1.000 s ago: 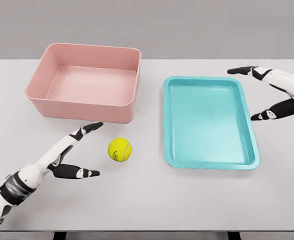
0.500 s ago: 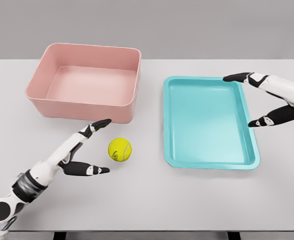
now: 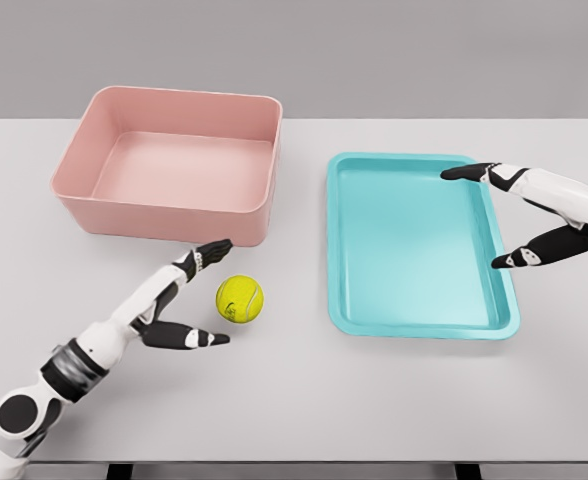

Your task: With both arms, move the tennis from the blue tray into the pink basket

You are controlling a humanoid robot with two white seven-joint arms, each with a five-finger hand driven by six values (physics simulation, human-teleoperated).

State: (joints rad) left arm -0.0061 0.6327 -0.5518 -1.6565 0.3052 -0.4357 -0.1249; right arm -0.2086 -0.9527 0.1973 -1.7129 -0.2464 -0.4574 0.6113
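Observation:
A yellow tennis ball (image 3: 240, 298) lies on the white table between the pink basket (image 3: 169, 166) and the blue tray (image 3: 418, 244). My left hand (image 3: 211, 294) is open just left of the ball, with its fingers (image 3: 212, 250) and thumb spread on either side and not touching it. My right hand (image 3: 484, 215) is open over the tray's right rim, holding nothing. The tray and the basket hold nothing.
The table's (image 3: 304, 400) front edge runs along the bottom of the view. The basket stands at the back left, the tray at the right, a narrow gap of table between them.
My left hand has slid right and forward, closing in on the ball. My right hand has drifted left and down over the tray's right rim. The ball has not moved.

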